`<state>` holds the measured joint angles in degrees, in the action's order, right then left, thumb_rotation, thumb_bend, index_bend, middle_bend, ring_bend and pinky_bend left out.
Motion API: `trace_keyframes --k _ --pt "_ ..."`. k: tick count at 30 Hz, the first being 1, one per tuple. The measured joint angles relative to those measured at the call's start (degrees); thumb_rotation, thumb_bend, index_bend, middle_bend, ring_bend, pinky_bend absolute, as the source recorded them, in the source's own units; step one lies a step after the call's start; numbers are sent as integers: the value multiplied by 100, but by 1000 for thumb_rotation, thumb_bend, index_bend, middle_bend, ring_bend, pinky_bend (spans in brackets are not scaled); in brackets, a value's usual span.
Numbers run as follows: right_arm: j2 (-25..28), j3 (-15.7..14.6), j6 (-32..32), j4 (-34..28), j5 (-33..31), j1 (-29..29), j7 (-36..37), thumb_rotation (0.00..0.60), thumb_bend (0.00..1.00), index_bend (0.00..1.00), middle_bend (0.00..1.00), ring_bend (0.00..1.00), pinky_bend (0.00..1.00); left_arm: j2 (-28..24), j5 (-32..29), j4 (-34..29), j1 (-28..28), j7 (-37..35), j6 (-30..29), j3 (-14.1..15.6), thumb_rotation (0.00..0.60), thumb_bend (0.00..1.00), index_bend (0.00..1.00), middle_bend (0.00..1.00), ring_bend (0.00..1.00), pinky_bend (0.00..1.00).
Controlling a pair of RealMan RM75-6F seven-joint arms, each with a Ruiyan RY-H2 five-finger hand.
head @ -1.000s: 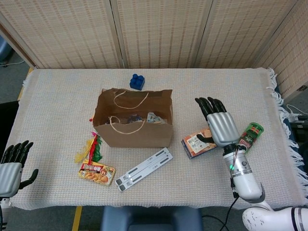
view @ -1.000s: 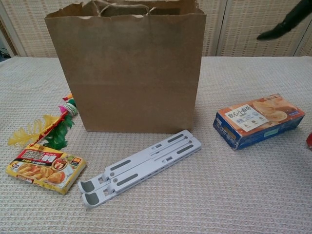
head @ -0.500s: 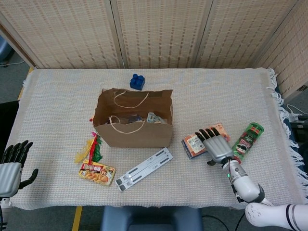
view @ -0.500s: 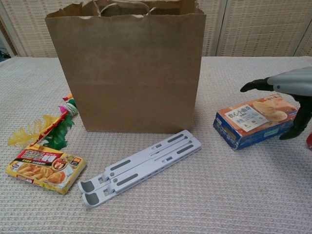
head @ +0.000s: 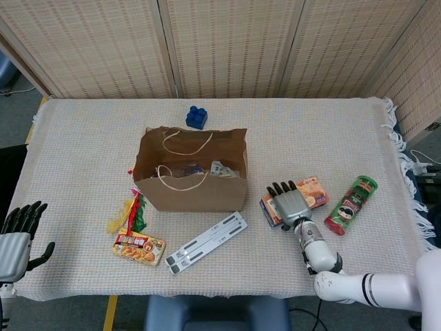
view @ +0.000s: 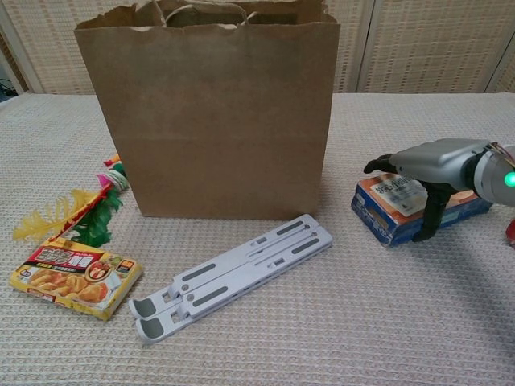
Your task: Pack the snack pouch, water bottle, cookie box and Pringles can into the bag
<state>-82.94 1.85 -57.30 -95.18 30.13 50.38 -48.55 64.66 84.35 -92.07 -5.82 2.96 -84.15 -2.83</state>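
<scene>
Since half a second ago, the right hand (head: 289, 205) has slid left and settled over the near end of the cookie box (head: 310, 192), fingers (view: 376, 165) draped across the top and thumb hooked down the front face; whether it truly clamps the box I cannot tell. That flat cardboard box lies right of centre, long axis running lower left to upper right. Further right, the green Pringles can (head: 351, 205) lies on its side, lid toward the upper right. Standing open at centre is the brown paper bag (head: 191, 170) with twine handles, some packed items showing inside. At the lower left edge, the left hand (head: 15, 238) hangs off the table (head: 83, 138), fingers apart, holding nothing. A coarse woven cream cloth covers the table; woven cane screens stand behind.
</scene>
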Motion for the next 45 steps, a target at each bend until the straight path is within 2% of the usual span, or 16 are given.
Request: trace_keyframes --k 6,7,8,10,12,13,15,20,23,30,33,37,45 --pt "-179 58 -80 133 -328 135 -155 600 0 0 0 0 1 -9 13 4 -1 -25 4 8 600 355 0 0 0 0" --pt "-191 58 -73 144 -393 154 -179 600 0 0 2 1 15 -9 15 5 -1 -29 4 9 600 354 0 0 0 0" --pt "-205 57 -62 156 -454 174 -199 600 4 5 34 29 78 -11 17 6 -2 -34 4 10 600 354 0 0 0 0" --pt "-222 48 -49 173 -502 194 -209 600 48 142 201 194 323 -12 18 10 -1 -39 4 11 600 354 0 0 0 0" --pt "-222 37 -51 171 -428 189 -179 600 129 454 465 490 584 -12 18 11 -1 -36 4 11 600 354 0 0 0 0" --pt "-212 31 -58 155 -343 175 -133 600 153 550 539 577 642 -11 17 10 -1 -32 4 11 600 354 0 0 0 0" --pt "-169 31 -83 98 -179 139 -26 600 177 625 590 628 683 -9 15 8 -1 -25 3 10 600 354 0 0 0 0" --pt "130 112 -291 -217 539 -44 474 600 201 664 611 632 690 1 13 5 2 9 -11 6 600 355 0 0 0 0" --pt "492 232 -507 -522 1058 -193 869 600 204 675 619 643 690 8 12 4 5 27 -21 4 600 354 0 0 0 0" --pt "1606 741 -1107 -1436 1946 -526 1638 600 205 677 621 647 690 22 2 -9 11 73 -36 0 600 354 0 0 0 0" --pt "2135 1090 -1386 -1914 2288 -593 1758 600 205 677 621 647 690 27 -1 -11 15 84 -41 0 600 352 0 0 0 0" --pt "2545 1529 -1606 -2316 2464 -516 1576 600 206 677 621 645 691 27 -5 -17 20 87 -44 0 600 353 0 0 0 0" --pt "2684 2041 -1790 -2559 2450 124 377 600 205 668 621 637 683 20 -1 -7 12 57 -29 1 600 354 0 0 0 0"
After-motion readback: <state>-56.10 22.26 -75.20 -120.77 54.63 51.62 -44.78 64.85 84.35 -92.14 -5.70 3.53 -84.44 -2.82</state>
